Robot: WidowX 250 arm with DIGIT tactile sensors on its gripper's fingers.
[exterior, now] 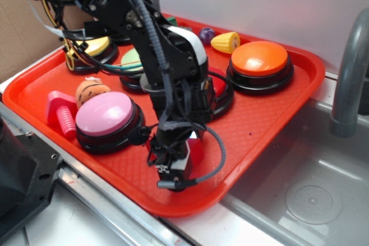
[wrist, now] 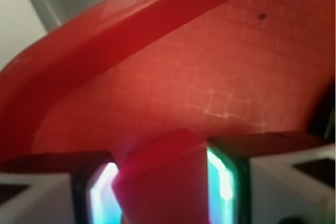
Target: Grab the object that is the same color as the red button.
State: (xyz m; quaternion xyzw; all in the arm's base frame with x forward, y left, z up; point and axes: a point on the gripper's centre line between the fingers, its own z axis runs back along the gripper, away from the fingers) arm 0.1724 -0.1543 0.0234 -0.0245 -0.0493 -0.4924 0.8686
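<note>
The red wedge-shaped block (wrist: 173,182) sits between my gripper's (wrist: 165,182) two lit pads, which press on its sides just above the red tray (wrist: 210,66). From outside, the gripper (exterior: 183,156) points down at the tray's front part (exterior: 259,125), with a piece of the block (exterior: 196,148) showing beside its fingers. The red button (exterior: 219,86) stands behind the arm, mostly hidden by it.
On the tray stand a pink button (exterior: 106,116), an orange button (exterior: 259,61), a yellow button (exterior: 92,47) and a green one (exterior: 134,59). A pink bolt toy (exterior: 60,113), an orange ball (exterior: 91,90) and a toy corn (exterior: 225,41) lie around. A sink (exterior: 311,188) and faucet (exterior: 349,73) are at right.
</note>
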